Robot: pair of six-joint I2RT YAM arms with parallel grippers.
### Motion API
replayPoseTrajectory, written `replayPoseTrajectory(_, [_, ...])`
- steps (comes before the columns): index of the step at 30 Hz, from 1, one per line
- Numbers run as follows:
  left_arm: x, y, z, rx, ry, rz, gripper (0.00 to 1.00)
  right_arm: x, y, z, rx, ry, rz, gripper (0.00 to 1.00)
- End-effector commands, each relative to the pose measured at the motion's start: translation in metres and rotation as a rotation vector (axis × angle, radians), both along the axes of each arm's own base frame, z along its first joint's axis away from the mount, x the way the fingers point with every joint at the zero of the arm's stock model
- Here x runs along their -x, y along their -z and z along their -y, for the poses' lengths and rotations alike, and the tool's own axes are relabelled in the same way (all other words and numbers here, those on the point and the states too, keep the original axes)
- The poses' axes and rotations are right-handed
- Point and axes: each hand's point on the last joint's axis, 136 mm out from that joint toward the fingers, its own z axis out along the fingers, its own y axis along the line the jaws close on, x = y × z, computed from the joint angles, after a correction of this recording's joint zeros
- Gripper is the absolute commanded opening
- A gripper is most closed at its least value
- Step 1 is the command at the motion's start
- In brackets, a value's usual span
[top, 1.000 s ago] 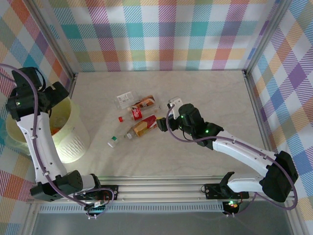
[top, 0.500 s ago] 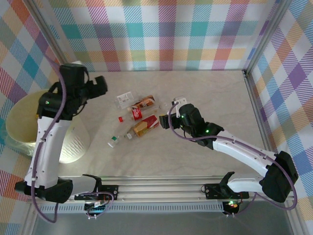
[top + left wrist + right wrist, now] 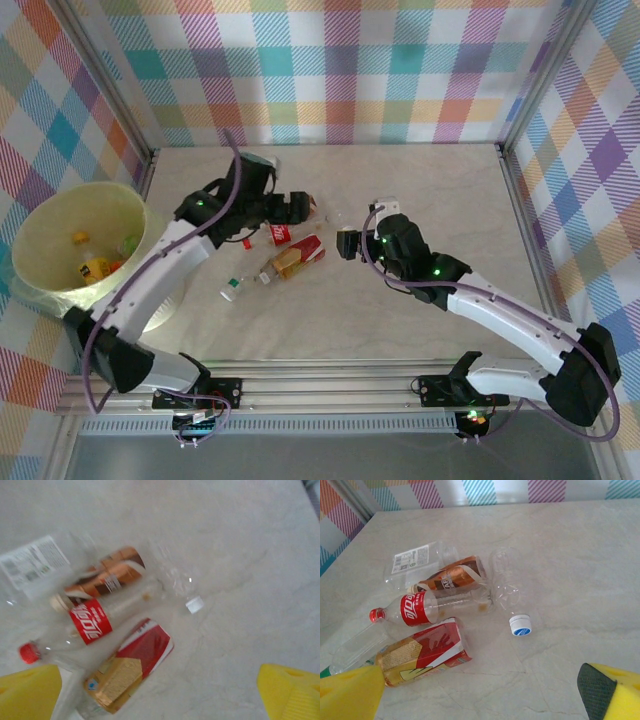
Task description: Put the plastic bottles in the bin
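- Nearest your arm bases, a clear bottle [image 3: 240,285] with a green cap lies against the other bottles, at the near left of the main heap.
- On your left, the bin [image 3: 45,225] stands upright by the table's left edge with its mouth open upward. The bottles in the bin [image 3: 95,267] lie at its bottom, showing yellow, orange and green patches.
- At the heap's near edge, the red-and-gold bottle [image 3: 422,655] lies on its side, touching the red-label bottle [image 3: 415,609] just behind it.
- Your right gripper [image 3: 347,244] sits just to the right of the heap, jaws spread wide and holding nothing. In the right wrist view its yellow fingers [image 3: 345,697] sit in the lower corners, with the bottles ahead of them.
- The red-label bottle lies across the middle of the heap, its red cap pointing left.
- A crushed clear bottle [image 3: 505,582] lies on the heap's right side, with a white-and-blue cap [image 3: 520,625] at its near end.
- Your left gripper [image 3: 297,207] hangs over the far side of the heap, jaws fully spread with nothing between them. In the left wrist view its yellow fingers [image 3: 27,692] sit well apart. It touches no bottle.
- The brown-label bottle [image 3: 452,577] presses against the far side of the red-label one.
- Farthest from you, the white-label bottle [image 3: 415,560] lies just beside the brown-label one.
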Motion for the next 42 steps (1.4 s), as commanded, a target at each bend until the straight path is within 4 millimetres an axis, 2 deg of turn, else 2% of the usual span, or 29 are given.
replayPoseTrajectory(1, [-0.002, 0.017, 0.026, 0.059, 0.085, -0.046, 1.00, 0.003, -0.001, 0.012, -0.037, 0.054, -0.012, 1.00])
replayPoseTrajectory(10, [0.002, 0.099, 0.036, -0.044, 0.171, -0.215, 1.00, 0.005, 0.006, 0.023, -0.021, 0.079, -0.008, 1.00])
replayPoseTrajectory(16, [0.002, 0.139, 0.040, -0.075, 0.207, -0.264, 1.00, 0.005, 0.006, 0.023, -0.014, 0.073, 0.003, 1.00])
replayPoseTrajectory(24, [0.003, 0.178, 0.041, -0.179, 0.228, -0.306, 1.00, 0.006, 0.007, 0.016, -0.023, 0.035, 0.008, 1.00])
replayPoseTrajectory(28, [0.014, 0.188, 0.053, -0.203, 0.295, -0.318, 1.00, 0.008, 0.008, 0.018, -0.021, 0.035, 0.009, 1.00])
replayPoseTrajectory(33, [0.025, 0.190, 0.064, -0.248, 0.349, -0.316, 1.00, 0.007, 0.009, 0.019, -0.017, 0.038, 0.013, 1.00])
replayPoseTrajectory(37, [0.025, 0.191, 0.065, -0.305, 0.359, -0.290, 1.00, 0.006, 0.010, 0.018, -0.017, 0.037, 0.012, 1.00])
replayPoseTrajectory(42, [0.019, 0.166, 0.073, -0.268, 0.381, -0.221, 1.00, 0.007, 0.011, 0.018, -0.013, 0.035, 0.009, 1.00])
